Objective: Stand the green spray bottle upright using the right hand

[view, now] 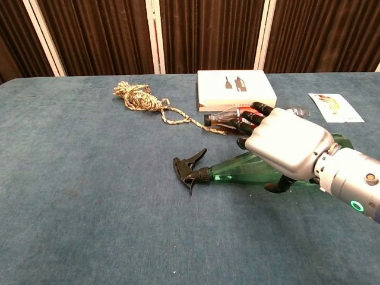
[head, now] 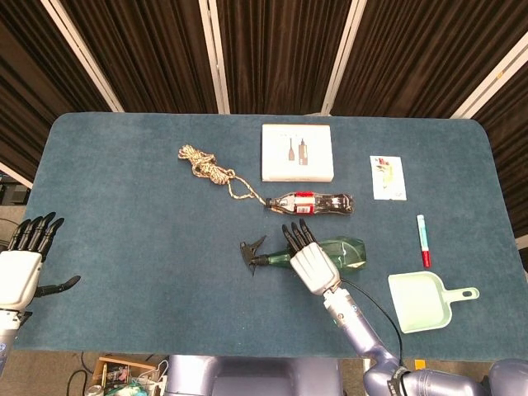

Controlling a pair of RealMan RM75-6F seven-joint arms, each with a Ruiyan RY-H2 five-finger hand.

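green spray bottle lies flat on bench, long axis left-right, nozzle left | right hand over its middle, fingers apart, not yet grasping | left hand released, well apart

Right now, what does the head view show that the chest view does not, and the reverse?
Only the head view shows the left hand, the red and white marker and the dustpan. Only the chest view shows the right hand's thumb below the lying green spray bottle. Both show the right hand over that bottle, the rope, the cola bottle and the white box.
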